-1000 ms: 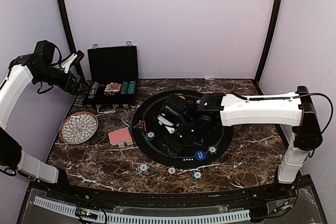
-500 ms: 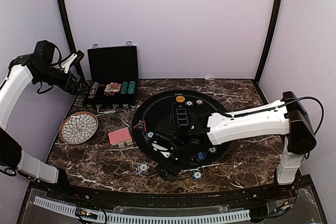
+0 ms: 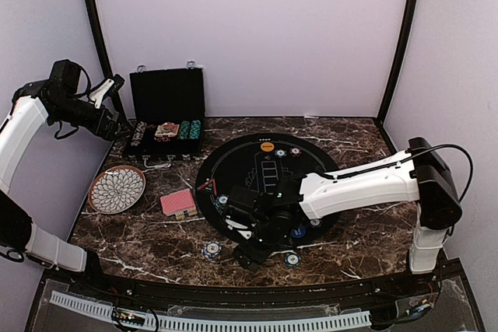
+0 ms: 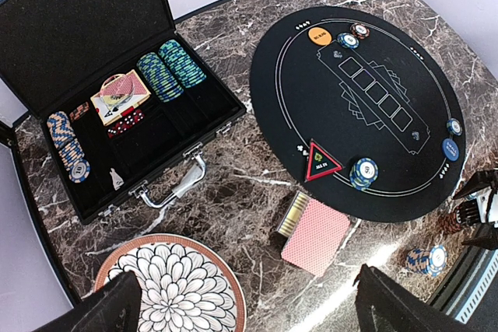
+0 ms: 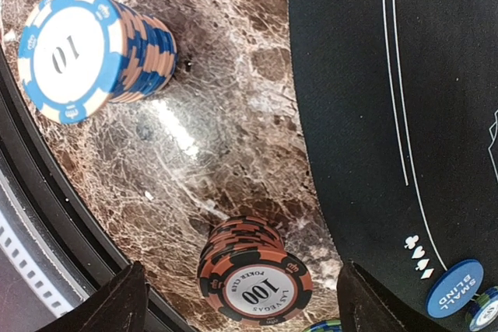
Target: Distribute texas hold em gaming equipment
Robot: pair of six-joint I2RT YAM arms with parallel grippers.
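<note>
Found the right fingers (image 5: 124, 305) spread wide and pinching nothing, low over the near edge of the bench (image 5: 233, 138). Found the red-and-black chip stack (image 5: 253, 289) straight between them, standing on glossy marble just beside the black felt mat (image 5: 405, 75); round, stripe-edged, so without any long axis. Saw the blue-and-white stack (image 5: 85, 52) apart to one side. Could not tell about contact; perhaps none. Found the left fingers (image 4: 109, 309) spread also, far off near the open case (image 4: 117, 114).

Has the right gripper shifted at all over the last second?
Yes. The right gripper has come from above the middle of the black mat to the mat's near rim, toward the bottom of the top view.
</note>
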